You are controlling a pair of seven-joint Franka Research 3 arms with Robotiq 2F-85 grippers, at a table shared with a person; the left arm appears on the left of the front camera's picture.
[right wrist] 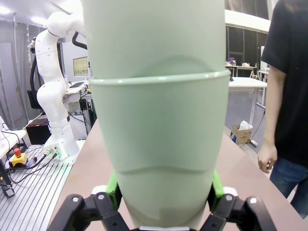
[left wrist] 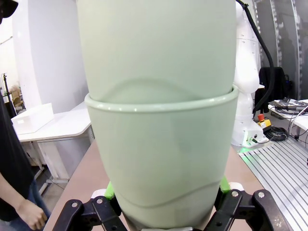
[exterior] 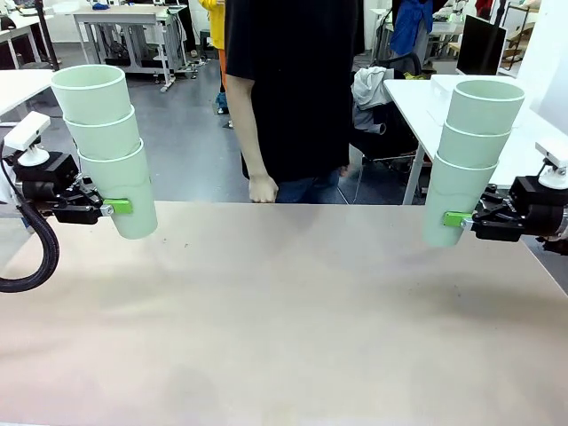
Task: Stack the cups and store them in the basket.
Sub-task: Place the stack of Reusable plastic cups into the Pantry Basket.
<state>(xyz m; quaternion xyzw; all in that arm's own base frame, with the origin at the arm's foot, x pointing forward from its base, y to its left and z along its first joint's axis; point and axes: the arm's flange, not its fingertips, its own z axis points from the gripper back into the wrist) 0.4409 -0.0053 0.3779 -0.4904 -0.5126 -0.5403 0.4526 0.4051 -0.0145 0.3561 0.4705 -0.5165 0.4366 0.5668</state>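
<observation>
Black left hand point(exterior: 115, 208) and right hand point(exterior: 463, 219), green finger pads point(exterior: 456, 218), white wrist-camera housings point(exterior: 27, 133), ribbed black cable point(exterior: 43, 257) at left

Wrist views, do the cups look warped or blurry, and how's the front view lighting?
Left wrist view: the left cup stack is sharp but bulges barrel-like. Right wrist view: the right cup stack bulges too, lamps glaring top left. Front view: soft even light, no hard shadows on the table.
</observation>
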